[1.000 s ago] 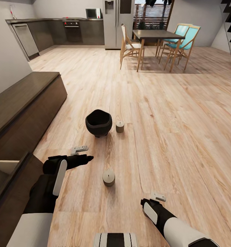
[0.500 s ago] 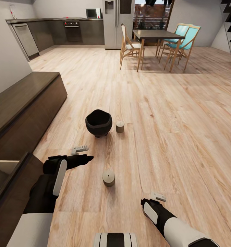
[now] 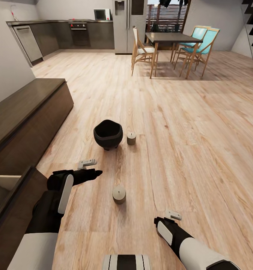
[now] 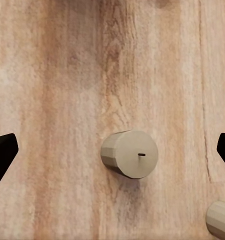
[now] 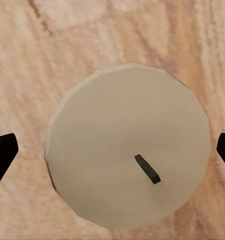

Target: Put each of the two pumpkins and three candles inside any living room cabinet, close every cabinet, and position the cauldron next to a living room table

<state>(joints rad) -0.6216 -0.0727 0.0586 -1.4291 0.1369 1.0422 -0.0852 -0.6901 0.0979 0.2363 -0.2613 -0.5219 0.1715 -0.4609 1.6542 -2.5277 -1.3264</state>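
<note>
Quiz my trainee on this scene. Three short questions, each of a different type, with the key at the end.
1. Where is the far candle relative to the cauldron? A: inside it. B: beside it on the floor. C: stacked on another candle.
2. True or false: the cauldron lies tipped on its side.
3. Fill in: in the right wrist view, the right gripper hangs ___ over the close-up candle.

Key: 1 B; 2 false, it stands upright; 3 open.

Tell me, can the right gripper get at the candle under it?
Probably yes: the right gripper is open, and the candle stands centred between its jaws on bare floor, nothing over it.
</note>
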